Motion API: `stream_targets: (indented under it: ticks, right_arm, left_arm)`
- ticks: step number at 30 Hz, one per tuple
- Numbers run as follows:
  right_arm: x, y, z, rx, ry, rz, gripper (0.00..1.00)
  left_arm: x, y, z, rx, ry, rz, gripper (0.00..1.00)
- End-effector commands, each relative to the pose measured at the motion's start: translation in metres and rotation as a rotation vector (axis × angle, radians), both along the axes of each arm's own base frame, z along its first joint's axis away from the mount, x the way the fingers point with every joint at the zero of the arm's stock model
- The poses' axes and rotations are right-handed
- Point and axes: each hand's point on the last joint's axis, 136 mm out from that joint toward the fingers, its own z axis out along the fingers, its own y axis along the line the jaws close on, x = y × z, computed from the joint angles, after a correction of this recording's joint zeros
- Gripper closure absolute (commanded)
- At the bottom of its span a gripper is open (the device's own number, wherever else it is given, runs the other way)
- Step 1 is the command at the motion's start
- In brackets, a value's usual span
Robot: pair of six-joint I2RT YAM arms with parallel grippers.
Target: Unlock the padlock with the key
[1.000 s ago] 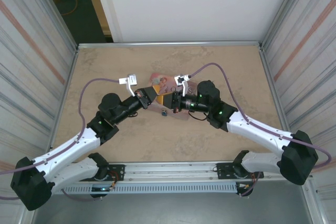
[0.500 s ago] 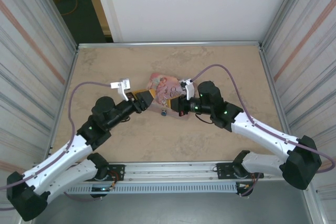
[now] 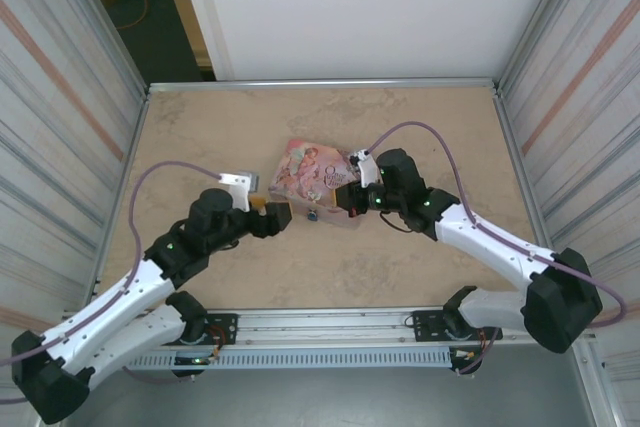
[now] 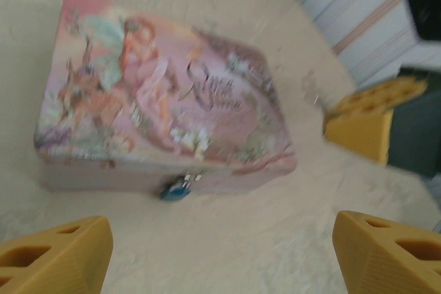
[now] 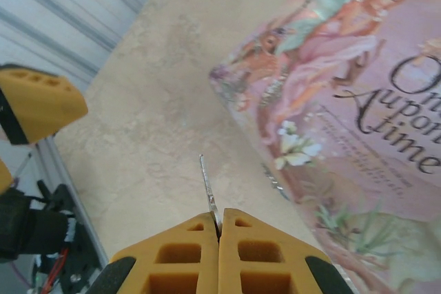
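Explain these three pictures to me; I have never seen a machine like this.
This is a robot with a left arm and a right arm, bolted at the near edge of a table. One picture looks down from above; the other two come from cameras on the wrists. On the table lies a pink illustrated tin with a tiny blue padlock at its side. The left end effector, two yellow fingers, is open and holds nothing. The right end effector is shut on a thin metal key.
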Motion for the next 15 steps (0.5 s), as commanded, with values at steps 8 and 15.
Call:
stream_targets:
  ticks: [8,15]
  right_arm:
    - [0.019,-0.014,-0.041,0.027,0.17,-0.064,1.0]
    - [0.02,-0.023,-0.054,0.055,0.199,-0.081,1.0]
  left_arm:
    - [-0.004,-0.032,-0.057,0.076,0.113,-0.187,0.21]
    - [0.006,-0.048,-0.075,0.086,0.173,-0.21,0.27]
